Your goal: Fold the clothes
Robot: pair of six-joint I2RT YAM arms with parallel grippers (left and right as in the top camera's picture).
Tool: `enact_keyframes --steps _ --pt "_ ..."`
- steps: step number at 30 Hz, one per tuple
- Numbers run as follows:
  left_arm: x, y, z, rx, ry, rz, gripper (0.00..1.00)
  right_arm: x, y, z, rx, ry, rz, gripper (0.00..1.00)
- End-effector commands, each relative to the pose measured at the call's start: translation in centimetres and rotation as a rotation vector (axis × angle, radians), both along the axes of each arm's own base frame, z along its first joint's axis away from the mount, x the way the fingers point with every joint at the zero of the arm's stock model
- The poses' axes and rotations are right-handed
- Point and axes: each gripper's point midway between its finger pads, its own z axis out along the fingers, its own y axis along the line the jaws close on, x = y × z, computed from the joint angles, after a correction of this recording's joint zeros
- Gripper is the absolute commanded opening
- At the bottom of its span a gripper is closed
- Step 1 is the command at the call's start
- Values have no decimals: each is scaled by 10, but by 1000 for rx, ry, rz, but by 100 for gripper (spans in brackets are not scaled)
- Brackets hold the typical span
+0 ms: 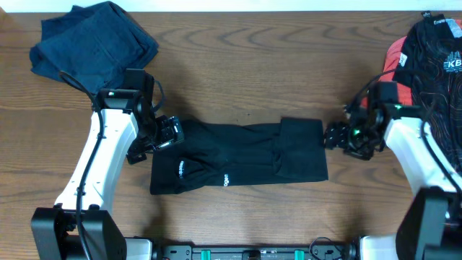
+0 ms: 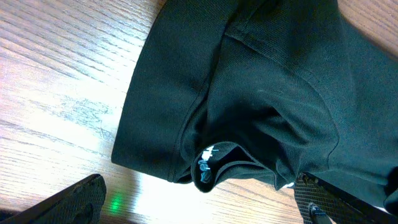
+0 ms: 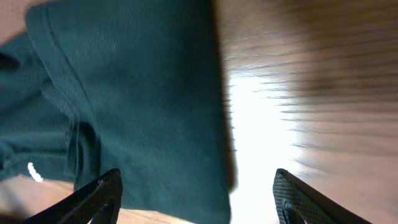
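The black garment (image 1: pixel 238 155) lies in the middle of the table (image 1: pixel 253 65) as a long band with one flap turned over, apparently half-folded, both arms' jaws wide open and empty at its ends; the navy piece (image 1: pixel 94 40) looks done, the right-hand heap (image 1: pixel 433 50) still unfolded.

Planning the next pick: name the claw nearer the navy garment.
Left. The left claw is just robot-side of the navy garment; the right claw is far across the table.
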Motion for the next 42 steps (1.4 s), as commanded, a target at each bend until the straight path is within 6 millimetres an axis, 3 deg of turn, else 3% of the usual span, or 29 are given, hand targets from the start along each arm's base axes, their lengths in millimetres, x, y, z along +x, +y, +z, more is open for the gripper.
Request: enact_keyframes --steps 1,7,12,14,17,18,19,22,23,26,31,36,42 --pt "-1 0 0 2 6 -8 98 -5 17 -15 116 21 52 76" --pt "-1 0 0 2 5 -27 98 -7 22 -42 151 73 49 73" --pt "0 0 0 2 3 -26 98 -10 36 -47 224 102 59 67" --pt "0 0 0 2 3 -26 98 -12 42 -49 227 111 76 60" --pt "0 0 0 2 3 -27 98 -13 52 -51 223 109 116 37" --pt "0 0 0 2 3 -27 98 -13 55 -52 220 107 122 34" --pt "0 0 0 2 3 -26 98 -13 54 -54 200 117 107 30" --pt "0 0 0 2 4 -26 98 -13 43 -61 117 154 38 6" --pt "0 0 0 2 4 -27 98 -14 40 -62 100 157 35 1" --pt "0 0 0 2 3 -26 98 -16 28 -61 65 174 11 1" --pt "0 0 0 2 3 -26 98 -18 -7 -47 -45 182 -49 1" --pt "0 0 0 2 3 -27 98 -21 -40 -13 -201 138 -93 1" --pt "3 0 0 1 -8 -26 98 -19 -31 28 -209 10 -94 1"
